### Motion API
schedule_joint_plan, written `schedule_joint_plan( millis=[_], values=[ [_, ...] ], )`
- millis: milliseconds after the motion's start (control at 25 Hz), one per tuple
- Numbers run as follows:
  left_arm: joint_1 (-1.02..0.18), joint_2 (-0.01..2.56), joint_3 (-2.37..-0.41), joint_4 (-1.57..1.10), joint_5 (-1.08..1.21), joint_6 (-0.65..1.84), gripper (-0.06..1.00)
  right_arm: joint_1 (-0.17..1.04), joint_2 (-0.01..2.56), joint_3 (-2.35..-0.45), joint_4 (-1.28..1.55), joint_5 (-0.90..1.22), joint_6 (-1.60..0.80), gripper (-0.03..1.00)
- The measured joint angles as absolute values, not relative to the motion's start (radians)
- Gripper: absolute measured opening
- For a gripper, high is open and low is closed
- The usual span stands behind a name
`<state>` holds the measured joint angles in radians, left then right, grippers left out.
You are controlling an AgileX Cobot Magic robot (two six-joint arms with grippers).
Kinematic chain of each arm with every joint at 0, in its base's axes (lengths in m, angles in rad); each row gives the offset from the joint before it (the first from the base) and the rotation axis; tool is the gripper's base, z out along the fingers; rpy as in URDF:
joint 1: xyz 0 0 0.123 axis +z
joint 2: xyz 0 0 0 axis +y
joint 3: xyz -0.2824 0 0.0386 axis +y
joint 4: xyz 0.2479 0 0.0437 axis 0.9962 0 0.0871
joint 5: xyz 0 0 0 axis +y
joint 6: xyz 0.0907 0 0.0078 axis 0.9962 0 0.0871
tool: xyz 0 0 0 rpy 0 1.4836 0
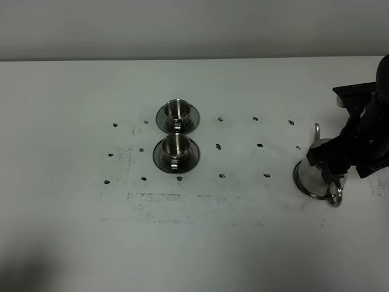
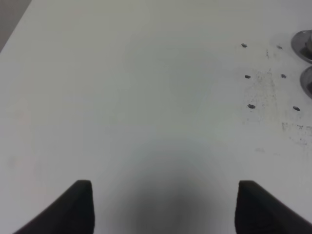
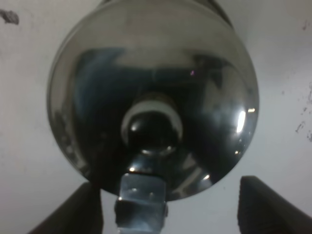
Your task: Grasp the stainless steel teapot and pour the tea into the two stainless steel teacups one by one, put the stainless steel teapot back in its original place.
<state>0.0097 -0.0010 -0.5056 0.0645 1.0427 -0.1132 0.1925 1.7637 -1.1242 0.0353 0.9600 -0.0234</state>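
Right gripper point(image 1: 328, 169) hangs low over the stainless steel teapot point(image 1: 316, 165) near the right edge of the white table point(image 1: 73, 213) in the high view. The black right arm point(image 1: 372, 121) comes in from the right and bends down over the pot, covering most of its body. How the jaws stand cannot be told from here. The thin spout point(image 1: 316, 130) sticks out on the far side of the arm and the loop handle point(image 1: 335, 196) on the near side. A shiny rim point(image 1: 302, 180) shows at the pot's foot; whether it is a plate or the pot's own base cannot be told. Well apart to the left, near the table's middle, the two stainless steel teacups stand one behind the other, the farther teacup point(image 1: 177, 110) and the nearer teacup point(image 1: 175, 145), each on a round saucer point(image 1: 195, 120). The two saucers' rims almost meet. Small dark marks point(image 1: 217, 146) dot the table around them.

In the left wrist view the left gripper point(image 2: 163, 185) hovers over bare table, its dark fingers point(image 2: 73, 209) spread wide with nothing between them.

The right wrist view looks straight down on the teapot's domed lid point(image 3: 97, 87), mirror-bright, with the round knob point(image 3: 152, 127) at its centre. The right gripper's fingers point(image 3: 80, 212) stand apart on either side of the handle's top, touching nothing.
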Motion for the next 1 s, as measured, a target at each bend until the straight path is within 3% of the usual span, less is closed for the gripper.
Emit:
schedule_joint_plan(
  millis=[760, 1000],
  values=[
    [0.01, -0.001, -0.506, 0.065, 1.043, -0.113, 0.59, 0.193, 1.834, -1.124, 0.035, 0.928, -0.023, 0.59],
    [0.01, -0.001, -0.506, 0.065, 1.043, -0.113, 0.59, 0.193, 1.846, -1.124, 0.036, 0.916, -0.023, 0.51]
  ],
)
